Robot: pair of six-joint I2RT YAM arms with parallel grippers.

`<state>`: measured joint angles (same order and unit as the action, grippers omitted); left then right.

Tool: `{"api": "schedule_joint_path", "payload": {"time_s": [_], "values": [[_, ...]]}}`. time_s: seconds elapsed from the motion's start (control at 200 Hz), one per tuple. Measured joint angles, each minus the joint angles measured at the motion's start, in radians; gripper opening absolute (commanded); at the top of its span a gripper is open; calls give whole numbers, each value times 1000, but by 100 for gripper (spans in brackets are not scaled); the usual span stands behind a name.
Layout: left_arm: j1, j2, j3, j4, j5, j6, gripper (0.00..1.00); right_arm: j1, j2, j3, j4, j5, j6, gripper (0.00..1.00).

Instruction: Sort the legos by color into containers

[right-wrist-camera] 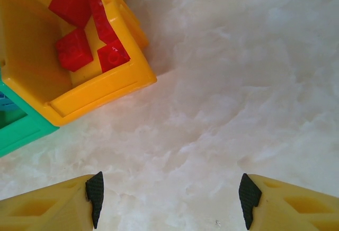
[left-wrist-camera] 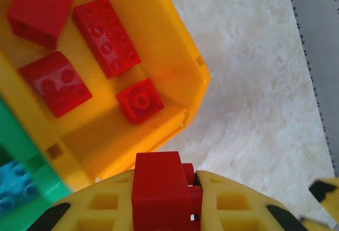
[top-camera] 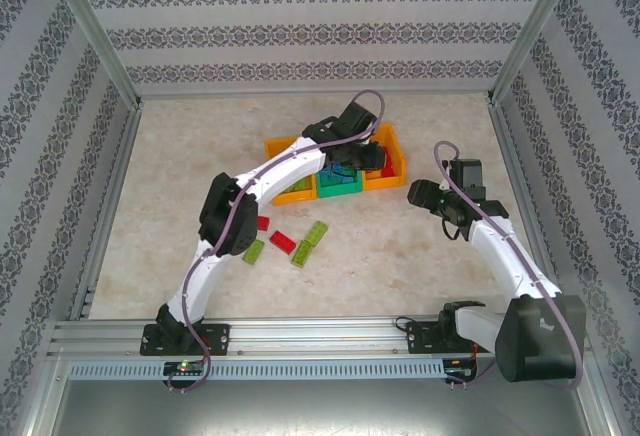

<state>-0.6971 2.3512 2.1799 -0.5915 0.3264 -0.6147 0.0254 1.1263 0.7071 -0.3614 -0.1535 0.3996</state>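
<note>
Nearest, loose on the table [top-camera: 420, 256]: red legos [top-camera: 281, 241] and lime legos [top-camera: 317, 233].
My left gripper [left-wrist-camera: 167, 204]: clamped on one red brick [left-wrist-camera: 159, 180], at the right orange bin's [left-wrist-camera: 175, 56] rim.
My right gripper [right-wrist-camera: 169, 199]: spread wide, empty.
That bin: four red bricks [left-wrist-camera: 106, 35].
Adjoining green bin [left-wrist-camera: 37, 170]: light blue bricks [left-wrist-camera: 13, 188].

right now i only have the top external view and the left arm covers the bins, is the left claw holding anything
Observer: Yes. On the left wrist view the left claw is shut on a red brick, at the edge of the orange bin.
Operator: what's in that bin
Observer: Four red bricks lie on its floor. I see no other colour in it.
Operator: and the right claw, open or shut
Observer: Open. On the right wrist view the right claw has nothing between its fingers and hangs over bare table beside that bin.
</note>
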Motion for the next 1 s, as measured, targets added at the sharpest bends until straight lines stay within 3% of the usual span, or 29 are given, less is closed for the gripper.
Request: {"api": "schedule_joint_path", "payload": {"time_s": [0.15,0.335,0.599,0.744,0.874,0.999], "values": [[26,97,80,19,38,-52,25,0,-23,-24,4,-21,17,71],[38,142,190,24,47,-88,58,0,-35,-49,3,-37,25,71],[38,142,200,19,47,-94,77,0,-48,-49,3,-51,25,70],[38,120,167,16,39,-79,100,4,-49,-49,5,-77,24,70],[37,31,68,13,19,-53,100,67,-56,-49,21,-82,19,71],[37,-104,-75,19,-29,-31,100,237,-55,-49,68,-66,17,73]]}}
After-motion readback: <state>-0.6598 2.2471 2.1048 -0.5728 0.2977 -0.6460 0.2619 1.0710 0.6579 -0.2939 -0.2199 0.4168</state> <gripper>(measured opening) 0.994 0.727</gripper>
